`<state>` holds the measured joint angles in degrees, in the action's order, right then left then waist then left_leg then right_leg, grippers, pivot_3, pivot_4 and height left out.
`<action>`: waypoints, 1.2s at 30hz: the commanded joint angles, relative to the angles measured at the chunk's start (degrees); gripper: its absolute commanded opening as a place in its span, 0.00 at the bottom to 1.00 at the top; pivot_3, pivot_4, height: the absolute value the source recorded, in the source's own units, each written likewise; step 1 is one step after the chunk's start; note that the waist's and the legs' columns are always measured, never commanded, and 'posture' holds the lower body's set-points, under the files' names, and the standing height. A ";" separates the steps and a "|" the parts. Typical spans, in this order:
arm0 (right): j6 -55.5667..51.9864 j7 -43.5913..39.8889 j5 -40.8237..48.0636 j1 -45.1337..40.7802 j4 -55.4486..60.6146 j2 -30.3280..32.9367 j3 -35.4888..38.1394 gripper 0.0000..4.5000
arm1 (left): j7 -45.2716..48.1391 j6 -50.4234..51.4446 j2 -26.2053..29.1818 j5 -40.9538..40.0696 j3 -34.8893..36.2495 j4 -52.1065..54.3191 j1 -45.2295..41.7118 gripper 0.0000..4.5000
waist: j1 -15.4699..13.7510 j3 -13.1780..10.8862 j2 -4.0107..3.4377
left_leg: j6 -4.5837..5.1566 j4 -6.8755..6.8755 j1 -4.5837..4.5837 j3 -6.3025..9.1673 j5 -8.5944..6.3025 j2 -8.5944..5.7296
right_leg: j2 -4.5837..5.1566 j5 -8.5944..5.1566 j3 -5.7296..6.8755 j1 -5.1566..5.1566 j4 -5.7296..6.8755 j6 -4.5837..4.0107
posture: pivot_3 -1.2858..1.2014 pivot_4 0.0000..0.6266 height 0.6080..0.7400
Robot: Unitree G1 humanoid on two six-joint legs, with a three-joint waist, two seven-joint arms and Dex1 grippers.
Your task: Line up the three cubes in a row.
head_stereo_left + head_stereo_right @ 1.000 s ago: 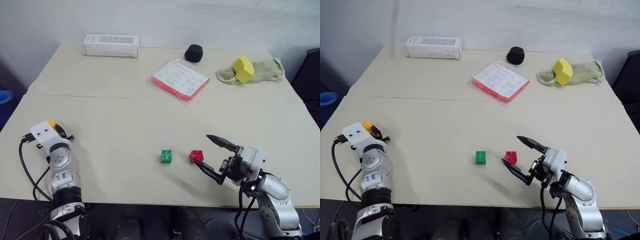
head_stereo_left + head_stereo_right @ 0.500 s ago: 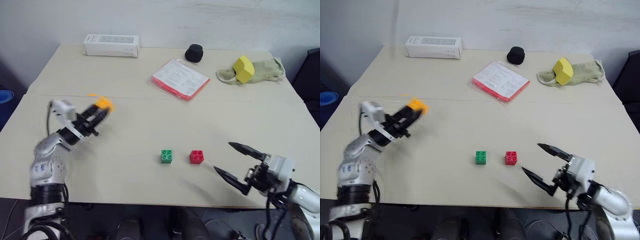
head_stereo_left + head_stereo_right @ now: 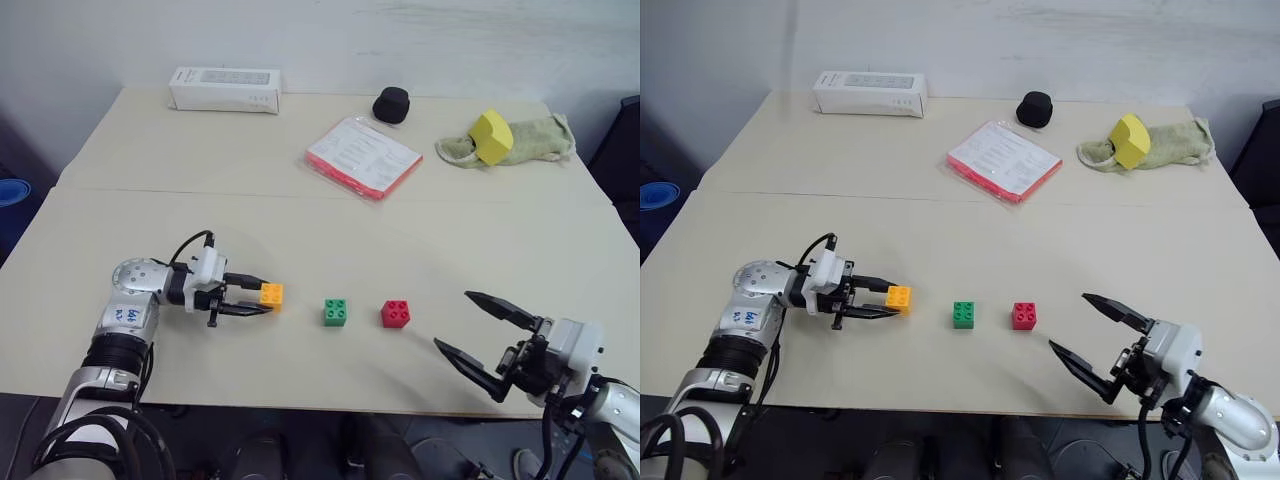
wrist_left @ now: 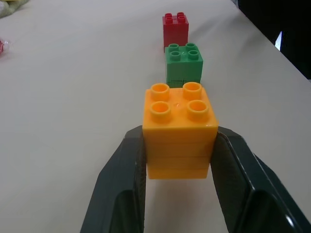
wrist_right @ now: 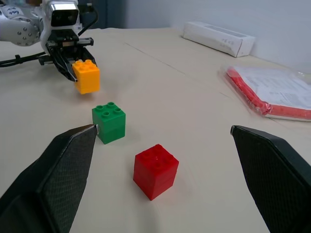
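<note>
Left gripper (image 3: 262, 301) clamps the orange brick (image 3: 271, 294) just above the table (image 3: 300, 230), near its front edge, left of the green brick (image 3: 335, 312). Red brick (image 3: 395, 313) sits right of green, all three roughly in line. Right gripper (image 3: 485, 332) spread wide, holding nothing, near the front right corner.

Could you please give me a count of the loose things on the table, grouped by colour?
Red: 2, the red brick and the red-edged packet
Green: 2, the green brick and the green cloth
Orange: 1, the orange brick
Yellow: 1, the foam block
White: 1, the box
Black: 1, the round object
Total: 8
</note>
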<state>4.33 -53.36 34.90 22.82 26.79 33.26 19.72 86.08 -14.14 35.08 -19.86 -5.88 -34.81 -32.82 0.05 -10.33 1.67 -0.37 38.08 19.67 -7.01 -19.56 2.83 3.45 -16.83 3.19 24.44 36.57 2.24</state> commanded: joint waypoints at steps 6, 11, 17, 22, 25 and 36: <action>-0.25 0.29 0.79 3.26 3.89 -0.16 2.32 1.00 | 6.42 -1.52 1.15 -0.35 -2.44 -1.92 -0.91 0.33 | 0.17 0.00 0.00 | 0.07 -0.01 -0.03 0.03 -0.04 0.03 | -0.03 0.00 0.01 0.01 0.06 0.00 | 0.52 0.24 1.00; -0.82 -0.69 1.36 3.27 3.43 1.10 3.14 1.00 | 6.42 -1.02 1.79 0.65 -4.62 -2.94 -1.00 0.33 | 0.04 0.00 0.01 | 0.10 0.00 -0.02 0.04 -0.04 0.01 | -0.01 0.00 0.01 0.00 0.06 0.00 | 0.52 0.24 1.00; -0.83 -3.52 1.37 1.23 1.28 3.32 3.32 1.00 | 3.60 -1.54 3.37 1.87 -2.80 -4.37 -1.00 0.61 | 0.23 0.00 0.00 | 0.13 -0.01 -0.06 0.01 -0.05 0.01 | -0.03 0.00 -0.01 0.00 0.09 0.00 | 0.52 0.24 1.00; -0.81 -7.50 1.63 -4.16 -4.14 5.82 2.55 1.00 | 0.23 2.48 7.89 -1.09 3.20 1.44 3.43 0.94 | 0.37 -0.01 0.02 | 0.19 0.01 -0.03 0.01 -0.07 0.02 | -0.03 0.00 -0.01 0.02 0.08 -0.01 | 0.52 0.24 1.00; -0.27 -11.04 1.11 -6.19 -6.75 7.86 2.61 1.00 | -1.04 5.00 11.29 -1.79 6.62 6.91 9.27 0.94 | 0.46 -0.06 -0.06 | 0.16 -0.03 -0.05 0.03 -0.07 0.07 | -0.03 -0.05 0.01 0.04 0.11 -0.07 | 0.52 0.24 1.00; 5.40 -24.16 -3.29 -18.88 -25.80 13.17 -0.55 1.00 | -15.59 11.65 14.51 -2.51 20.62 26.16 30.73 0.94 | 0.02 -0.15 -0.19 | 0.27 -0.07 -0.11 0.04 -0.12 0.06 | 0.09 -0.05 -0.03 0.02 0.11 -0.08 | 0.52 0.24 1.00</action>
<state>7.85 -75.28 31.93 4.66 3.01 45.88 19.53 72.73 -2.35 49.80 -22.22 12.52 -11.53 -2.91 0.07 -10.47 1.47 -0.12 38.00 19.56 -6.96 -19.68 2.90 3.53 -16.89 3.19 24.46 36.69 2.15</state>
